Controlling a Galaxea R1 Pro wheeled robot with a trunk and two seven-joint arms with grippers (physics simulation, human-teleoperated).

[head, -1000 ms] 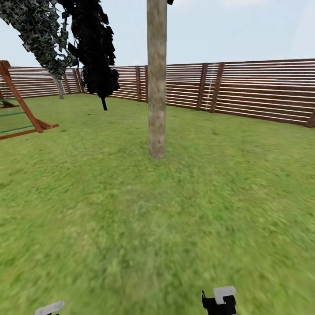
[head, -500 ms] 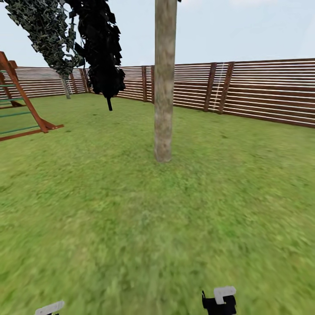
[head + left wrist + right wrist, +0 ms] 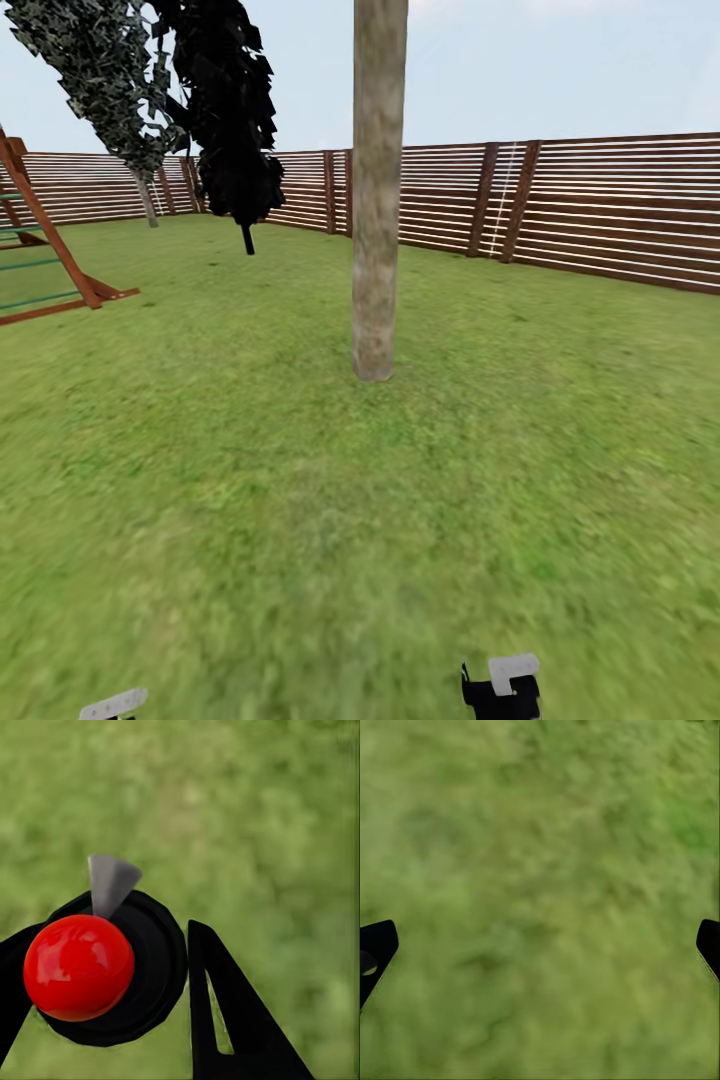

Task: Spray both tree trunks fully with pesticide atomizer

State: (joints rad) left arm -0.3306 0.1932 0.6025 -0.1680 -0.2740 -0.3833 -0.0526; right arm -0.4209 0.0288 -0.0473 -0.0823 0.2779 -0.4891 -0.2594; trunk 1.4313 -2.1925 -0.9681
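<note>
Tree trunk [image 3: 378, 190] nearer; grass lawn [image 3: 300, 500], fence [image 3: 600, 210].

A thick pale tree trunk [image 3: 378, 190] stands upright on the grass lawn [image 3: 300, 480]. A slatted wooden fence [image 3: 600, 210] encloses the background.

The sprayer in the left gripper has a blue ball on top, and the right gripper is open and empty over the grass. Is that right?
Almost. The ball on the sprayer is red, not blue, as the left wrist view shows. The left gripper does hold it, and the right gripper is open and empty over the grass.
</note>
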